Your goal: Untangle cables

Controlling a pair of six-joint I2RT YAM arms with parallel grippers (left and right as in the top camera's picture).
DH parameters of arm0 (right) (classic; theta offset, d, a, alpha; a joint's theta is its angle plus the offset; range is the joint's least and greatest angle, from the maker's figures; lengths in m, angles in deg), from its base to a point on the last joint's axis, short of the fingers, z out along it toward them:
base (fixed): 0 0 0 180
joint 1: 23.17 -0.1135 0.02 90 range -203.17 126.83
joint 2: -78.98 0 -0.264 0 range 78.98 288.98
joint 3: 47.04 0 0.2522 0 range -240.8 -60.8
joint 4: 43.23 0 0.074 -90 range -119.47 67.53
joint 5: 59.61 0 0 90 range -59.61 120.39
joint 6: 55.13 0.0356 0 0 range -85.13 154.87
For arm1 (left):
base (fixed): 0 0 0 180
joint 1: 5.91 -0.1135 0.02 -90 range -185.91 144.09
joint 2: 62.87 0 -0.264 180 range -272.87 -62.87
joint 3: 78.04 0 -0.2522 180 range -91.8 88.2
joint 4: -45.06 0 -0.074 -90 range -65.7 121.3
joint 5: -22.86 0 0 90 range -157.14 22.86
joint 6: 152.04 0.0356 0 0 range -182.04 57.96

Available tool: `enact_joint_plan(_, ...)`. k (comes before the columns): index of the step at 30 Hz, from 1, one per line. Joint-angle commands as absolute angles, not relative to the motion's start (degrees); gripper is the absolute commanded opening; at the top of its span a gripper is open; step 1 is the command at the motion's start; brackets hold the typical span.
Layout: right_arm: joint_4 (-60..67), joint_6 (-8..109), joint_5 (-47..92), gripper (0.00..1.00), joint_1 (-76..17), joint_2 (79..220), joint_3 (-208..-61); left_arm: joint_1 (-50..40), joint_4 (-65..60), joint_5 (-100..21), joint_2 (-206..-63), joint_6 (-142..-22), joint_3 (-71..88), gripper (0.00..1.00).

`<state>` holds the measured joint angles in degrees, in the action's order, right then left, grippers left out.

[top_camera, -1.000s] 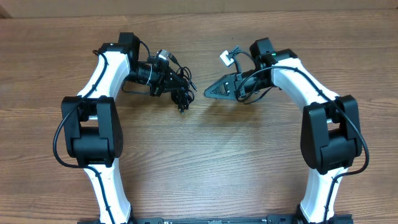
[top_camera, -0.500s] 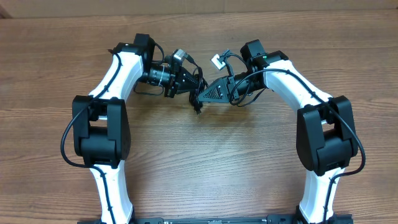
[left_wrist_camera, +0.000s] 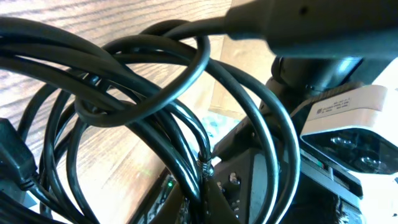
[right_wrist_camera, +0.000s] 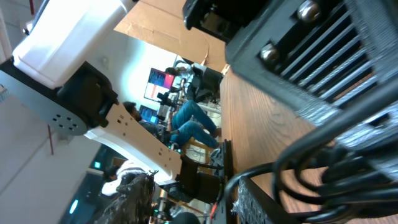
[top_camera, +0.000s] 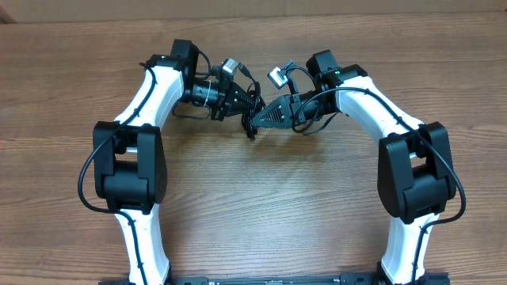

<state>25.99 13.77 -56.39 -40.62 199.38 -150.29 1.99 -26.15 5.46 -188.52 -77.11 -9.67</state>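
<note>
Cables: light, limp, likely to snag; hanging between the two grippers; left gripper is clamping the bundle; right gripper is touching it, jaws impossible to tell; a loose outer loop is offering the best hold.

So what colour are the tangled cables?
Black; the cables show best in the left wrist view.

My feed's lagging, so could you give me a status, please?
Left gripper shut on cables. Right gripper straddling them, grip unclear. Nothing in the way.
</note>
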Motion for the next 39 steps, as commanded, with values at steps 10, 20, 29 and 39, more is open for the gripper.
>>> enact_joint_plan(10, 25.95, 15.61, -52.76, 0.46, -41.17, 197.94, -150.91, 2.49, -25.67, 10.79, -188.49, -83.18, -9.73, 0.04)
enact_joint_plan(20, 25.27, 15.63, -52.78, 0.46, -41.82, 197.94, -150.91, 4.22, -25.43, 5.74, -188.49, -88.17, -9.73, 0.04)
enact_joint_plan(29, 24.90, 15.67, -52.76, 0.40, -41.82, 197.94, -150.91, 6.45, -23.85, 1.99, -188.49, -89.96, -9.73, 0.04)
enact_joint_plan(39, 23.52, 30.73, -38.34, 0.39, -41.80, 197.94, -150.91, 6.08, -21.78, -0.46, -188.49, -89.96, -9.73, 0.04)
